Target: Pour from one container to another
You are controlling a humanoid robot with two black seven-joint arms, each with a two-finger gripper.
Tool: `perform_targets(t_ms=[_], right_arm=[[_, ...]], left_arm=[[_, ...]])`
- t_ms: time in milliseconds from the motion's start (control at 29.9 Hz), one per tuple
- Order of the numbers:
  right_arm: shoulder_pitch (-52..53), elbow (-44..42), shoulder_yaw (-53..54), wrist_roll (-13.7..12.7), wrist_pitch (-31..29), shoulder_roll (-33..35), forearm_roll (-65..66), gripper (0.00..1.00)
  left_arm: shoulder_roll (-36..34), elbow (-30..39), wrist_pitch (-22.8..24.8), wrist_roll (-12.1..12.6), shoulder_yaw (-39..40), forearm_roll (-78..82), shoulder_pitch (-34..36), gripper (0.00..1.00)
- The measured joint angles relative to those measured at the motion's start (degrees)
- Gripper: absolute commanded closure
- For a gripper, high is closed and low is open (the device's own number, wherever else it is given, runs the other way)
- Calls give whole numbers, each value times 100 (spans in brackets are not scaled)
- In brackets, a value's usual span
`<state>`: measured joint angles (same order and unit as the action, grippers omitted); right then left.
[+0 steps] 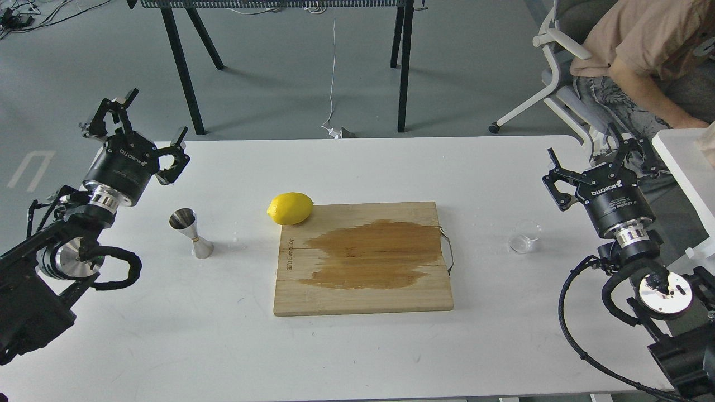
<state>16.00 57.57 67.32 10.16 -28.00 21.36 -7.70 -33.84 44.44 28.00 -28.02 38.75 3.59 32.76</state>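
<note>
Head view at the outset of a pour. The cup (524, 243) stands upright on the white table (357, 346), below and to the left of the right gripper (597, 159), apart from its jaws and nearer its wrist than its fingertips; whether it holds any liquid cannot be told. The jigger (191, 232) stands upright, below and to the right of the left gripper (134, 125), likewise untouched. Both grippers have their jaws spread wide and grasp nothing. Between the two vessels lie a wooden board (363, 296) bearing a broad dark wet stain, and a lemon (290, 208) touching the board's far left corner. The step in hand appears to be the left gripper's move leftward, away from the jigger. To take the cup well, the right gripper should probably descend so that the open jaws straddle the glass at mid-height, close gently on its thin wall, and lift it level; the cup must then be carried across the board to the jigger, whose narrow mouth calls for a slow tilt with the rim close above it. The jigger's slim waist suggests it may tip if nudged, so the left gripper might steady it. Legible writing: "ROBOTIQ" in white on each gripper body, seen inverted; a small burned-in mark along the board's left edge is too small to read.
</note>
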Motion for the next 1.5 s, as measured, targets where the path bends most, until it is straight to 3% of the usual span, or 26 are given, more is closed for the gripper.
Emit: perform_targets(t_ms=[234,468,568,769,936,1170,1371,1505], right_arm=[[-16,-6,0,-6,0,0,3,1],[-25,-58,-11,-6,0,0,6,1],[-26,-61,-16,-6,0,0,6,1],[-23,-67,-16,-6,0,0,6,1],[-33,-83,-61,-6,0,0,9,1],[-44,-88,-88,-6,0,-17,14,1],[-38,-172,-79,-6,0,-17,17,1],[-41,-216,-106,-6,0,-17,20,1]], left_arm=[[-940,199,0,0,7,1850,115,1],[-1807,1655,-67,1,-102,3973,92,1],[-1941,2041,-730,1,-266,4701,36,1],[-1983,2432,-2920,1,-811,5147,-308,1],[-1994,2700,-4280,1,-787,5164,-660,0],[-2028,2865,-4733,1,-717,5172,-914,1],[-1816,2809,-5496,1,-730,5784,-1254,1],[-1568,2750,-5590,2,-707,6365,-1503,1]])
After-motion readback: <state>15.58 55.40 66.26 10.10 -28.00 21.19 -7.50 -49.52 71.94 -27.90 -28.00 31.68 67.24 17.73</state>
